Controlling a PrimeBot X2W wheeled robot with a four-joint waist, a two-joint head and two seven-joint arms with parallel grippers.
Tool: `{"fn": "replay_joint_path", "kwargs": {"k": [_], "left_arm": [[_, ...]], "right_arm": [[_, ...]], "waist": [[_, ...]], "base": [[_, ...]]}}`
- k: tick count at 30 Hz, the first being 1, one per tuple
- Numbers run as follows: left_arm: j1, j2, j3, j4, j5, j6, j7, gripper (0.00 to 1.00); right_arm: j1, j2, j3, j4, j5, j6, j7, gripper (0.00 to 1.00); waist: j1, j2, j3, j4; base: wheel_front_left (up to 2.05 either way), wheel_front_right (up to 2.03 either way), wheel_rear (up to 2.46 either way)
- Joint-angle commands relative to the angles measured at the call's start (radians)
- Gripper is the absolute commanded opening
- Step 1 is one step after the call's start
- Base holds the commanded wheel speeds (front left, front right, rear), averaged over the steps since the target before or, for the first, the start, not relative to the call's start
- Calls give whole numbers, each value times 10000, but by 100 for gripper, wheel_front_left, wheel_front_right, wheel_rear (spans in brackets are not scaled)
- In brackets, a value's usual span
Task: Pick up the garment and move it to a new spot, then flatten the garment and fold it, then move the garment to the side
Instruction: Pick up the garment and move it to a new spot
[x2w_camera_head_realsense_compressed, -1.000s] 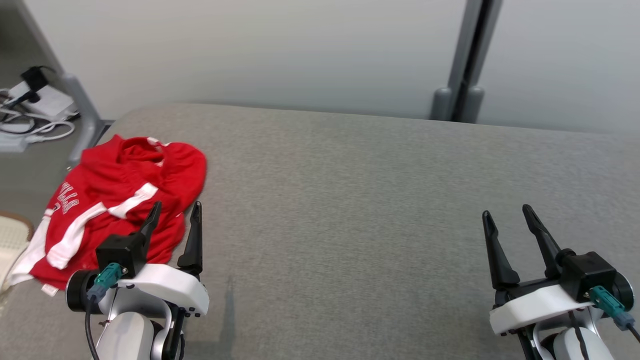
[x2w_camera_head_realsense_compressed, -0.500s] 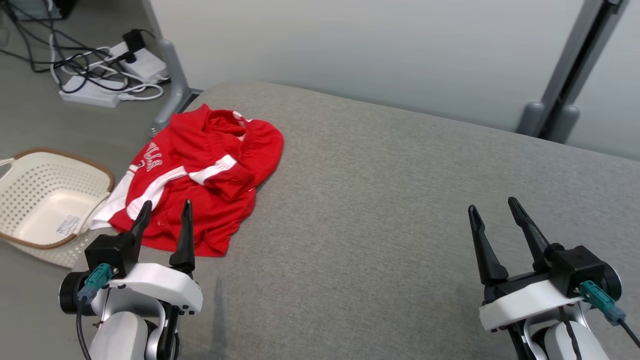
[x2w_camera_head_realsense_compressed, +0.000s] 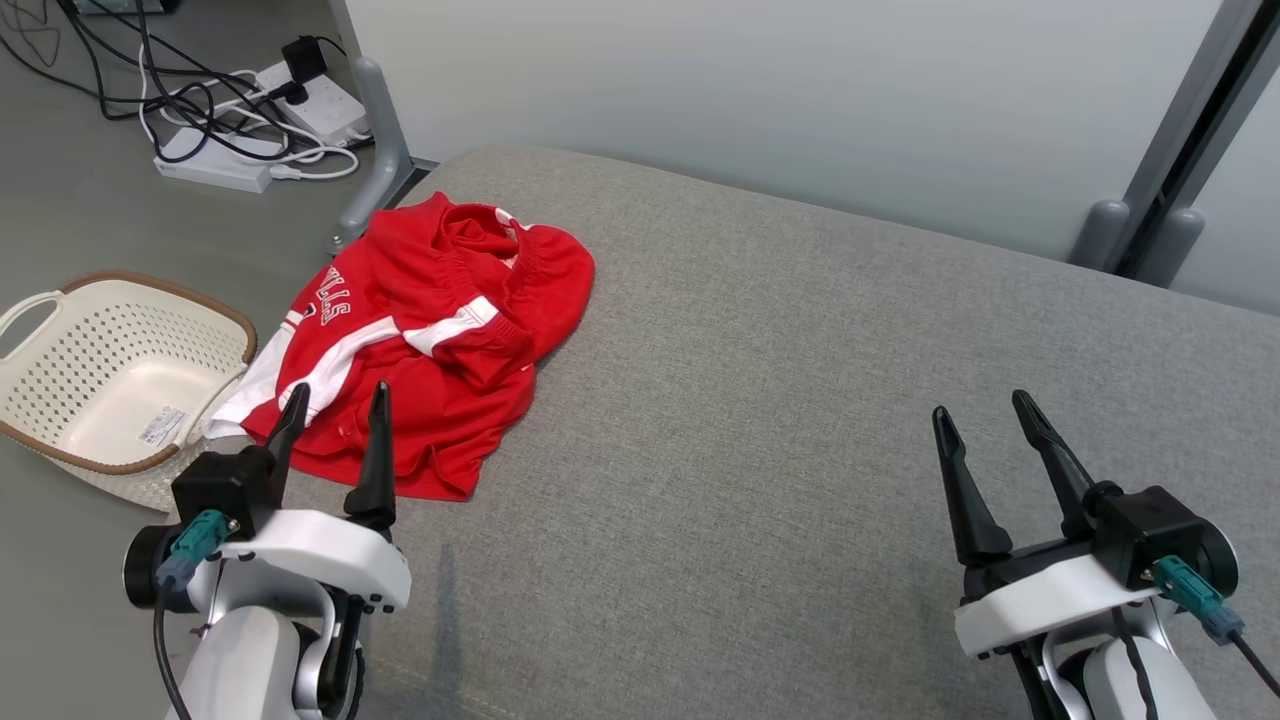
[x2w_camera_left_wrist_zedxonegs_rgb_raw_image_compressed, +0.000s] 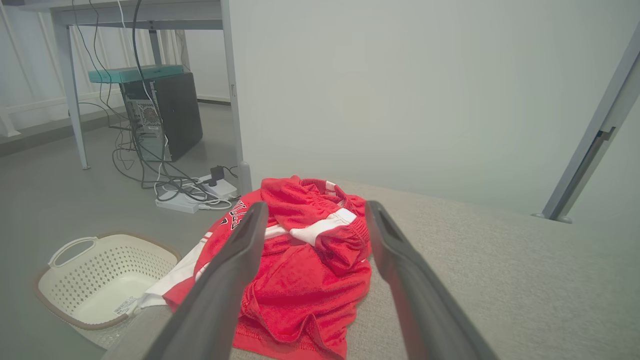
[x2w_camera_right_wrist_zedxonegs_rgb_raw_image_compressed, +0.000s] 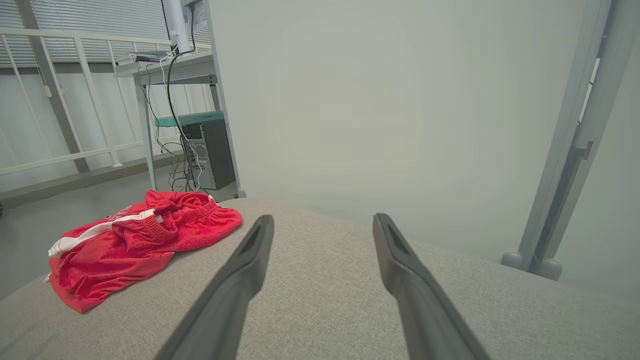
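Garment (x2w_camera_head_realsense_compressed: 430, 330) — red, white-striped, white lettering — crumpled in a heap

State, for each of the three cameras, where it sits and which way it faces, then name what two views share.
Head view: on the robot's head, looking forward and down at the grey padded table; the left gripper and right gripper show, both open.
Left wrist view: on the left wrist, looking along its own fingers at the red shorts and white basket.
Right wrist view: on the right wrist, looking along its fingers across the table towards the pale wall.
Shared: both wrist views show the red shorts.
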Motion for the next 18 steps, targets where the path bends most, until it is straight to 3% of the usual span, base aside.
{"fn": "replay_joint_path", "kwargs": {"k": [1, 9, 18], "left_arm": [[-244, 41, -14, -54, -98, -45, 49, 100], [-1132, 190, 51, 32, -342, -39, 887, 100], [-2842, 582, 359, 2142, -1019, -497, 1967, 100]], "right_arm": [[-114, -24, 1, 16, 21, 15, -73, 100], [-277, -26, 115, -13, -97, 15, -49, 100], [-685, -246, 264, -264, -365, 9, 211, 100]], "waist": [[0, 0, 13, -32], [0, 0, 314, -625], [0, 0, 1421, -1764]], "base": [[0, 0, 0], [0, 0, 0], [0, 0, 0]]}}
